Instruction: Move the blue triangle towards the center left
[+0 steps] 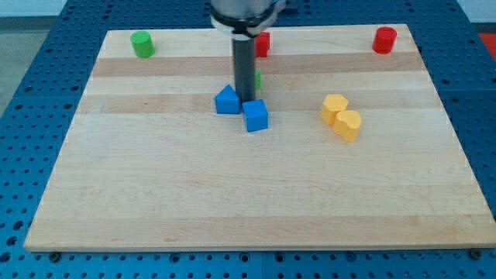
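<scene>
The blue triangle (227, 101) lies near the middle of the wooden board (155, 186), a little toward the view's top. A blue cube (255, 115) sits just to its lower right, nearly touching it. My tip (247, 100) comes down between them, right beside the triangle's right edge and just above the cube. The rod hides most of a green block (257, 79) behind it.
A green cylinder (142, 44) stands at the top left. A red block (263, 44) sits at the top middle, partly behind the rod, and a red cylinder (384, 39) at the top right. Two yellow blocks (335, 108) (348, 125) touch at the right.
</scene>
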`<act>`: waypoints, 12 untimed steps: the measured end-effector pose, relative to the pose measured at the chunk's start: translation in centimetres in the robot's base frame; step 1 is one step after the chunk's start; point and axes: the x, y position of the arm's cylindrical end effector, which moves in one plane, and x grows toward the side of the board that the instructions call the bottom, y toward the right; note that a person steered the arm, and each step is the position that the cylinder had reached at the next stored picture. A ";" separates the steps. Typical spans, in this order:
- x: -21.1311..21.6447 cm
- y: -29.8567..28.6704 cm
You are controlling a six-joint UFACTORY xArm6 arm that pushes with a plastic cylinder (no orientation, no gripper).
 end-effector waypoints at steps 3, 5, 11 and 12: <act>3.1 -5.4; 3.7 -9.4; 7.2 -16.5; 6.8 -17.1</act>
